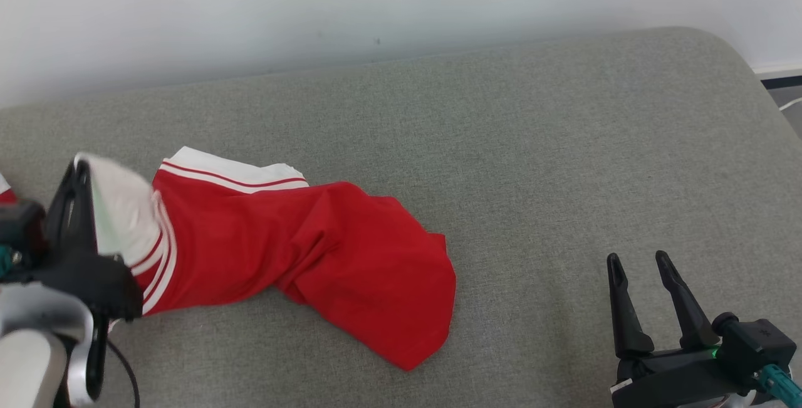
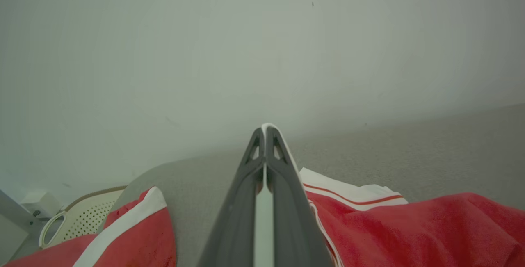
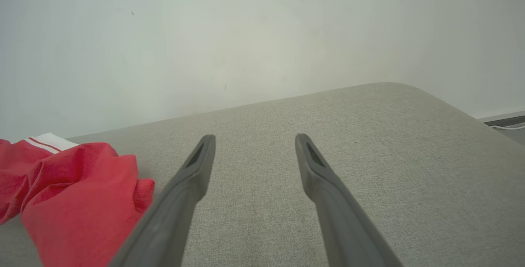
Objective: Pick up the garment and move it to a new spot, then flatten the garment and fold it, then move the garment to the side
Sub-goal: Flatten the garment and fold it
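Observation:
The garment (image 1: 313, 245) is red with white striped trim and lies bunched across the left half of a grey cushioned surface (image 1: 532, 145). My left gripper (image 1: 81, 167) is shut on the garment's white edge at the far left and holds that edge lifted. In the left wrist view the white hem shows pinched between the closed fingers (image 2: 287, 185), with red cloth (image 2: 410, 226) on both sides. My right gripper (image 1: 639, 261) stands open at the lower right, well clear of the cloth. The right wrist view shows its gripper (image 3: 254, 140) spread over bare cushion, the garment (image 3: 78, 201) at its left.
A pale wall (image 1: 313, 7) runs along the back of the cushion. The cushion's rounded corner (image 1: 727, 51) is at the far right, with floor and a cable beyond it. A perforated white basket (image 2: 82, 217) sits past the cushion's left end.

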`<state>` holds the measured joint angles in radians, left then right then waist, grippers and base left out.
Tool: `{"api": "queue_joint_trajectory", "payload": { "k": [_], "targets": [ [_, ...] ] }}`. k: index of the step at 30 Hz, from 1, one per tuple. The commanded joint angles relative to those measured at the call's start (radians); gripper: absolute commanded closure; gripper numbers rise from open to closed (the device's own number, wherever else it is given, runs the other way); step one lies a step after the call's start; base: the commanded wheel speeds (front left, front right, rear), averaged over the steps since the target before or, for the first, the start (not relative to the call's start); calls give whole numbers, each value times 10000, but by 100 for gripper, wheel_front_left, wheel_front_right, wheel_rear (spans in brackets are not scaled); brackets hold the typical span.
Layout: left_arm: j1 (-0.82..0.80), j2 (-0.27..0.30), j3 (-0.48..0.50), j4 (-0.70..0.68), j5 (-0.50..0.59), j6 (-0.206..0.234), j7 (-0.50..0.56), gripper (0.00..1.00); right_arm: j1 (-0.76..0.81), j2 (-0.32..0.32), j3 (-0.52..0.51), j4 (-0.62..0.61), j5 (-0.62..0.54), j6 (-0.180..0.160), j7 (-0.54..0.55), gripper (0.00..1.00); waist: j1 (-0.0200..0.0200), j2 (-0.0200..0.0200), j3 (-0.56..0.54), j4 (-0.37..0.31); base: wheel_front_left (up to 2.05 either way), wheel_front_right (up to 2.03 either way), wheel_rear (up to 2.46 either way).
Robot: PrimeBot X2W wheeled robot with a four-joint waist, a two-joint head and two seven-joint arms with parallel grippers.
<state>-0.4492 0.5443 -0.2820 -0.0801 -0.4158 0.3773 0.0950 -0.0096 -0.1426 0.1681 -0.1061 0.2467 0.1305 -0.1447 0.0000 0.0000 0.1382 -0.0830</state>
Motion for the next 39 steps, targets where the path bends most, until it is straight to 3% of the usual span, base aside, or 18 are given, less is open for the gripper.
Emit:
{"api": "queue_joint_trajectory", "payload": {
  "k": [1, 9, 10, 11, 18, 25, 39],
  "targets": [
    [485, -144, 186, 289, -310, 61, -287, 100, -65, -59, 29, 36, 78, 5, -55, 0, 0, 0, 48, 38, 0, 0, 0],
    [1441, -722, 637, 1492, -1215, -86, -1214, 99, -126, -154, -16, 151, 123, 5, -55, 0, 0, 0, 103, 190, 0, 0, 0],
    [1509, -748, 680, 1648, -1279, -114, -1316, 9, -125, -159, -30, 158, 132, 5, -46, 0, 0, 0, 94, 211, 0, 0, 0],
    [1586, -805, 721, 1785, -1382, -124, -1408, 0, -128, -161, -34, 172, 142, 5, -31, 0, 0, 0, 81, 226, 0, 0, 0],
    [2206, -1098, 1025, 1939, -1501, -40, -2404, 0, -114, -218, -111, 177, 32, 5, -34, 0, 0, 0, -197, 330, 0, 0, 0],
    [2985, -1354, 709, 730, -1122, 156, -2957, 0, -54, -367, -25, 5, -197, 5, 26, 0, 0, 0, -572, 581, 0, 0, 0],
    [4302, -1779, -721, -974, -282, 644, -2758, 0, 349, -514, 424, -139, -376, 5, 390, 0, 0, 0, -1251, 861, 0, 0, 0]
  ]
}}
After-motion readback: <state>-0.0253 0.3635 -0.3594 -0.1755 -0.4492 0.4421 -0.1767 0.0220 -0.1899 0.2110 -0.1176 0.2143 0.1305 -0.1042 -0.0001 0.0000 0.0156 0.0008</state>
